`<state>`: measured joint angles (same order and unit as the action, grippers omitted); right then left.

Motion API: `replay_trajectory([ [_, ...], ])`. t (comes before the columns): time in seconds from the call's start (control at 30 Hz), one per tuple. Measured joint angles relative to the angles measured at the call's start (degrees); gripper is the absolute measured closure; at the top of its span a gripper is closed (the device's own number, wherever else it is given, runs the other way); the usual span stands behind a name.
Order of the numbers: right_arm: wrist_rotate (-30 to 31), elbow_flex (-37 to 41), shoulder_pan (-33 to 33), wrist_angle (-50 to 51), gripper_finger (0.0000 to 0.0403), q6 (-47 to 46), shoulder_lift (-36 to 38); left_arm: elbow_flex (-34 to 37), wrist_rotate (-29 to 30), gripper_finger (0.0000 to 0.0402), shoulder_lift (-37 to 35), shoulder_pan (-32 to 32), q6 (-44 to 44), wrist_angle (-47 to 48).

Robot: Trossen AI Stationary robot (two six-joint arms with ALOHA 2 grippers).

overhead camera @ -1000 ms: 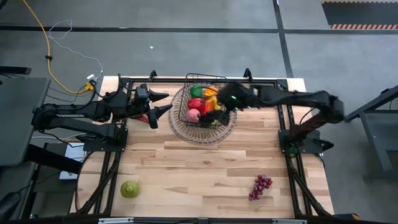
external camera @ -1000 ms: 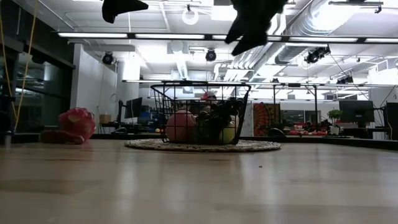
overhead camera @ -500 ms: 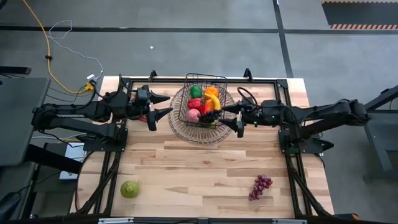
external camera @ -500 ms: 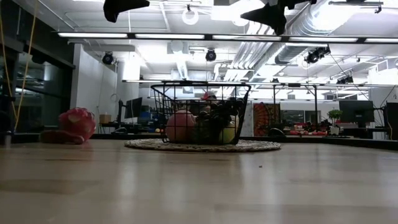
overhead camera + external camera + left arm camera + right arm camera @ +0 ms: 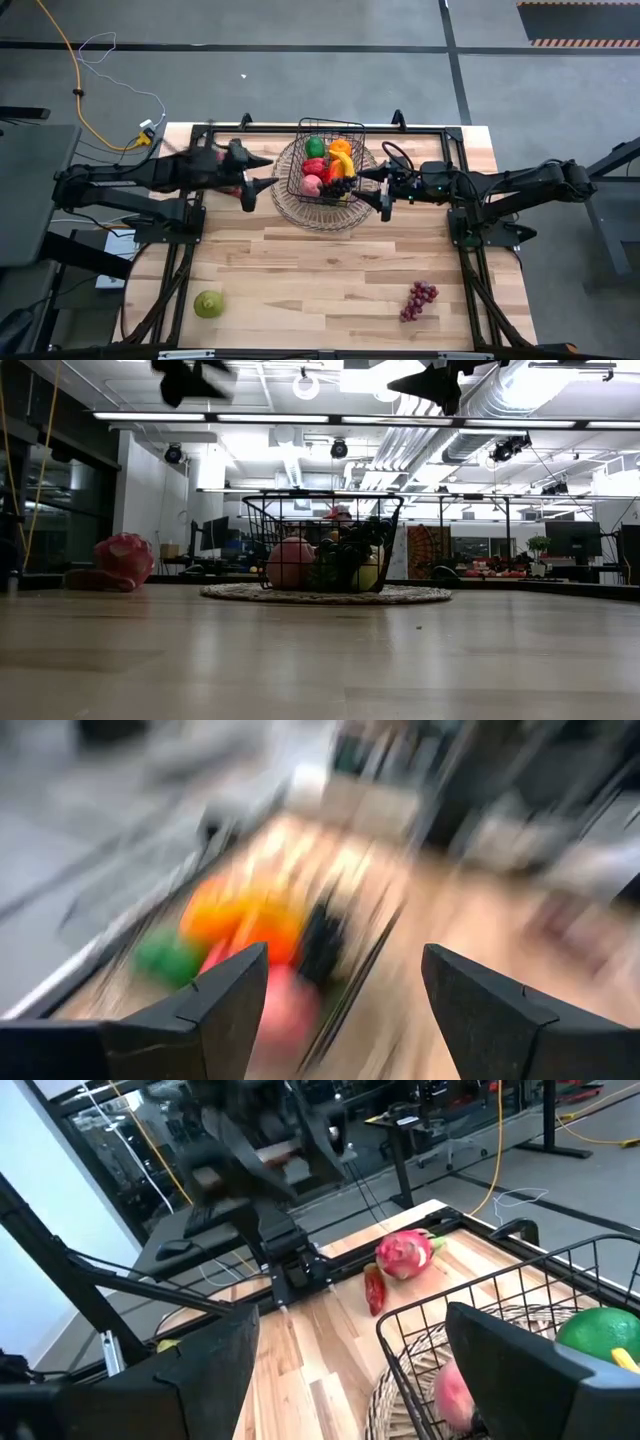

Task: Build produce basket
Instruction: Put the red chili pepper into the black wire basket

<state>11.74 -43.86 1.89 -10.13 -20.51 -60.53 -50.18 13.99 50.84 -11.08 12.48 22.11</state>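
The dark wire basket (image 5: 328, 160) stands on a round woven tray (image 5: 290, 205) at the far middle of the table. It holds green, orange, yellow, red and pink fruits and a dark grape bunch (image 5: 341, 185). My right gripper (image 5: 372, 192) is open and empty, just right of the basket and high above the table (image 5: 435, 385). My left gripper (image 5: 258, 177) is open and empty, left of the basket, also high (image 5: 195, 375). Below it on the table lie the pink dragon fruit (image 5: 405, 1252) and a red pepper (image 5: 374, 1290). A purple grape bunch (image 5: 418, 300) and a green fruit (image 5: 208, 304) lie near the front edge.
A black frame runs along the table's far edge and both sides (image 5: 430, 128). Bare wood lies between the tray and the two fruits at the front. In the low view the dragon fruit (image 5: 122, 557) shows left of the basket (image 5: 320, 540).
My right gripper has drawn back from above the basket toward the table's right edge and turned level, and has been still for the last half second. My left gripper has just started to move and shows blurred.
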Motion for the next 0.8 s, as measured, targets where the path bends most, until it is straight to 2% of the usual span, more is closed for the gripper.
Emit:
replay_trajectory([
  [0.17,0.3,0.0,0.0,0.1,0.0091,0.0,0.0,-7.8,0.7,0.0149,9.1,-5.9,-0.5,27.8],
  [0.3,0.3,0.0,0.0,0.9,0.0091,-1.3,0.0,-7.6,-3.9,0.0149,16.2,-11.9,-7.0,40.1],
  [0.4,0.3,0.0,0.0,1.3,0.0091,-2.4,0.0,-5.6,-4.8,0.0149,21.5,-15.3,-13.9,44.1],
  [0.53,0.3,0.0,0.0,1.6,0.0091,-2.8,0.0,-3.3,-4.4,0.0149,27.8,-17.6,-24.3,44.4],
  [0.8,0.3,0.0,0.0,1.6,0.0091,-5.1,0.0,0.4,-3.8,0.0149,38.1,-18.6,-38.0,42.8],
])
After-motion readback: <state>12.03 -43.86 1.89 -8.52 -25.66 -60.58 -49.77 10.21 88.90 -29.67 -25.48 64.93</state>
